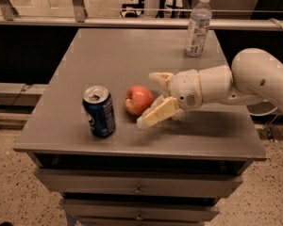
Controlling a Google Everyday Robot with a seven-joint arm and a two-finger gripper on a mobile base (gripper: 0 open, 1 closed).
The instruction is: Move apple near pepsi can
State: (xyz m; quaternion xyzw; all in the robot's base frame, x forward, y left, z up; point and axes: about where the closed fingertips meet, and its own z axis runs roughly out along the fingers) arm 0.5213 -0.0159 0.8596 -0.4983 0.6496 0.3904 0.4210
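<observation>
The red-orange apple [137, 99] rests on the grey table [108, 55], just right of the dark blue pepsi can [99, 111], which stands upright near the front left edge. A small gap separates the two. My gripper [147, 100] comes in from the right on the white arm. It is open, its cream fingers [161, 112] spread on either side of the apple's right half. The lower finger lies along the apple's front right and the upper finger sits behind it. The apple sits on the table top.
A clear plastic water bottle [198, 26] with a white cap stands at the back right of the table. The table has drawers below its front edge [137, 190]. A rail and chair legs lie beyond the far edge.
</observation>
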